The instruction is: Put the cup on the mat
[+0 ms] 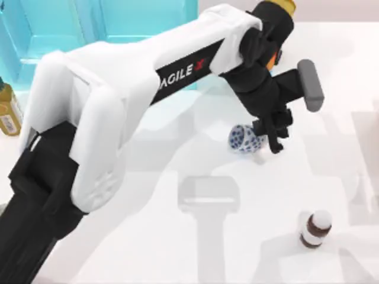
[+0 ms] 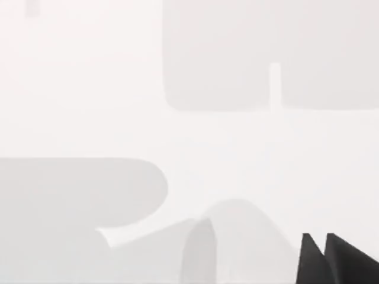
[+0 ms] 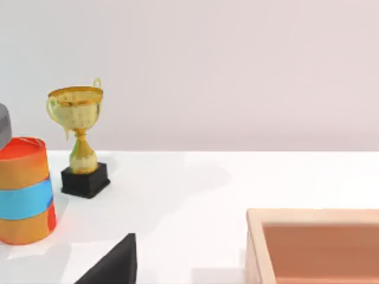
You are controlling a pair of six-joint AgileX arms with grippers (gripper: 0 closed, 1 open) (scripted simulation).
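The cup [image 1: 243,139], white with dark-blue dots, hangs tilted just above the table right of centre. My left gripper [image 1: 270,137] reaches in from the lower left and is shut on the cup's right side. The grey block [image 1: 311,84] above it is part of that wrist. Two dark fingertips [image 2: 331,260] of this gripper stand close together over bare white table in the left wrist view. The mat is out of view. One dark fingertip [image 3: 115,263] of my parked right gripper shows in the right wrist view.
A teal bin [image 1: 53,29] stands at the back left, with a yellow bottle [image 1: 7,109] at the left edge. A brown-and-white bottle [image 1: 315,228] stands front right. A golden goblet [image 3: 80,142], an orange-and-blue cylinder [image 3: 23,189] and a wooden box [image 3: 314,245] show in the right wrist view.
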